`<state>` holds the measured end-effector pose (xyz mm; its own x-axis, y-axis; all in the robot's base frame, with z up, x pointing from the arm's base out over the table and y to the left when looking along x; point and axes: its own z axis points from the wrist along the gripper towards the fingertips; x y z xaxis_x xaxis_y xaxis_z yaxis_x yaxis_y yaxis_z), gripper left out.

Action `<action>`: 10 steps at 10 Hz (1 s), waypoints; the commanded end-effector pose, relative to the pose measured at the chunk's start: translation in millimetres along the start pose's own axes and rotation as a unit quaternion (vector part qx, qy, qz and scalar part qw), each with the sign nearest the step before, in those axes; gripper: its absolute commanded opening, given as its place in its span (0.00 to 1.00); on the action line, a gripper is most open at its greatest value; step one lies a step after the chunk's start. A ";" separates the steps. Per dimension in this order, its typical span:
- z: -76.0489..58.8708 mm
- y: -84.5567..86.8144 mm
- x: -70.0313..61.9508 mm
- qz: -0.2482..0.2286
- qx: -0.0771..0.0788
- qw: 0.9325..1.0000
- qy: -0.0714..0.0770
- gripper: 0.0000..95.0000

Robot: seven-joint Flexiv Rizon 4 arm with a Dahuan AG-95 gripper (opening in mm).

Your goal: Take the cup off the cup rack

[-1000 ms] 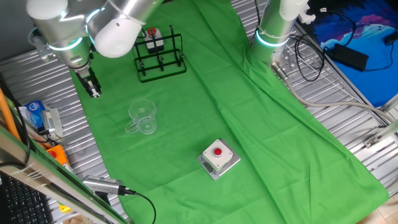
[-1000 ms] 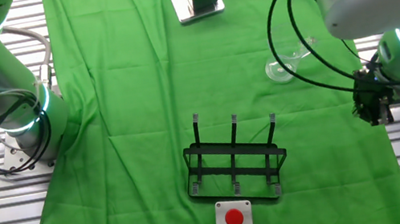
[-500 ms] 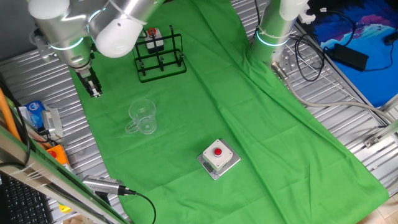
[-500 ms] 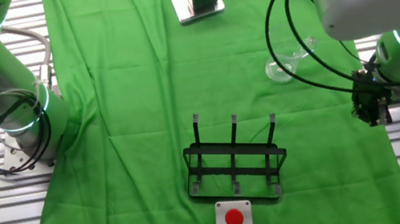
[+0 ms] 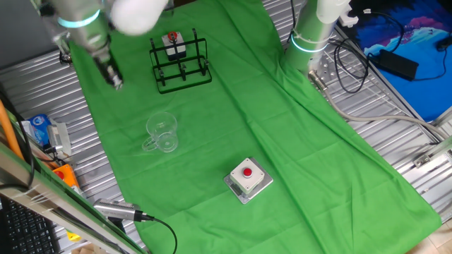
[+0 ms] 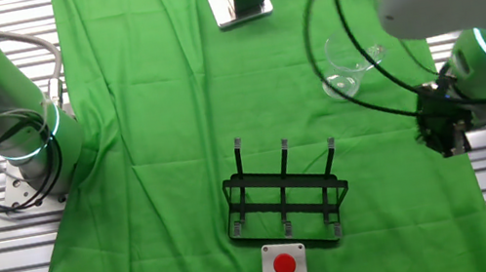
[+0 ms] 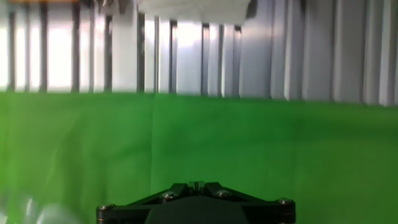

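The cup (image 5: 162, 132) is a clear glass mug standing on the green cloth, apart from the cup rack; it also shows in the other fixed view (image 6: 346, 67). The cup rack (image 5: 181, 63) is a black wire frame with upright pegs and nothing hangs on it (image 6: 286, 203). My gripper (image 5: 113, 76) hangs over the cloth's left edge, left of the rack and beyond the cup, and holds nothing. In the other fixed view it (image 6: 441, 134) is right of the rack. In the hand view its fingertips (image 7: 196, 185) meet, over cloth and metal slats.
A grey box with a red button (image 5: 247, 176) sits on the cloth near the front, and another (image 6: 283, 266) sits beside the rack. A second arm's base (image 5: 311, 35) stands at the back. A blue-and-white carton (image 5: 41, 130) and cables lie on the slatted table at the left.
My arm has swung away from the cup and up toward the rack's side, blurred by motion. The cup and rack have not moved.
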<state>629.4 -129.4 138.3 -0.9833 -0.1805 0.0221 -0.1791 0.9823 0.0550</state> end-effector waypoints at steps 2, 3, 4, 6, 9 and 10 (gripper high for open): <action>-16.5 -3.2 7.7 -0.145 -0.041 0.988 0.045 0.00; -16.5 -3.2 7.8 -0.145 -0.041 0.988 0.045 0.00; -16.5 -3.1 8.0 -0.145 -0.040 0.988 0.046 0.00; -16.6 -3.1 8.2 -0.147 -0.041 0.987 0.045 0.00; -17.0 -2.9 8.5 -0.146 -0.041 0.987 0.045 0.00; -17.0 -2.9 8.5 -0.144 -0.042 0.988 0.044 0.00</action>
<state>623.9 -134.1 154.8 -0.8841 -0.4601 0.0818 -0.4446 0.8821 0.1557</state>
